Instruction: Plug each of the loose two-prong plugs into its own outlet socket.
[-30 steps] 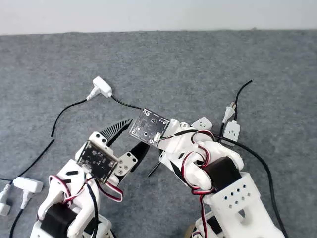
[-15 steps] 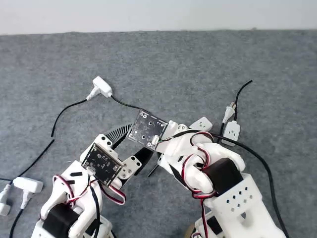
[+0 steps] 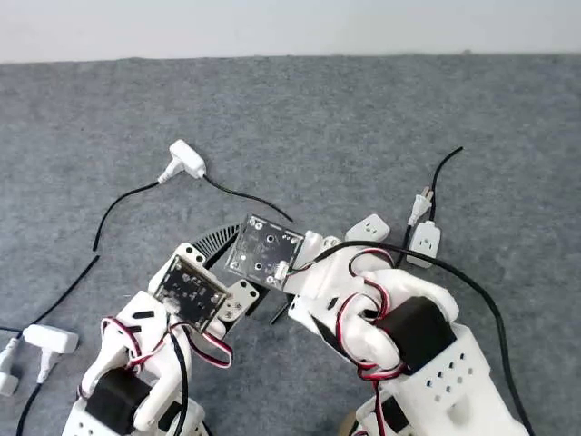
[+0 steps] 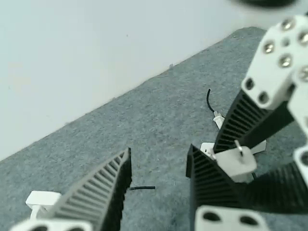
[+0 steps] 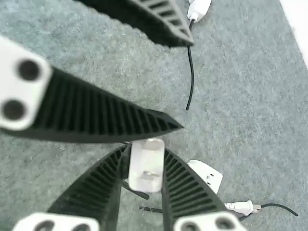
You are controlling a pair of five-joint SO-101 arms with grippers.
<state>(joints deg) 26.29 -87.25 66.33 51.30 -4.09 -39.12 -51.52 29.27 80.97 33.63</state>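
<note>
My right hand [image 5: 146, 153] is closed on a small white two-prong plug [image 5: 145, 168], pinched between black ribbed fingers. It sits over the middle of the grey carpeted counter [image 3: 318, 118] and, as far as I can judge, off its surface. My left hand [image 4: 159, 159] is just beside it, toward 9 o'clock. Its jaws are partly open and hold nothing, and one finger is near the held plug.

Other pieces lie around the counter:
- **10 o'clock:** a white plastic socket block [image 3: 188, 158] with a thin black cord [image 3: 127, 195] trailing from a smaller white piece at its end.
- **3 o'clock:** a nearer white socket block [image 3: 369, 227] and a farther white socket block [image 3: 424, 241], close together. A white corded plug [image 3: 418, 208] touches the farther one.
- **8 o'clock, by the edge:** a long white block [image 3: 50, 338] with a small white edge plug [image 3: 7, 380] just beside it. They look joined.

I judge the task only partly under way. The plug in my right hand is in no socket and has yet to be carried to one, lined up and pressed in. The pair at 8 o'clock looks joined. I cannot tell whether the pieces at 10 o'clock are mated, or whether the corded plug at 3 o'clock is seated or merely resting against its block. So I count one plug as likely done, and at least one as left.
</note>
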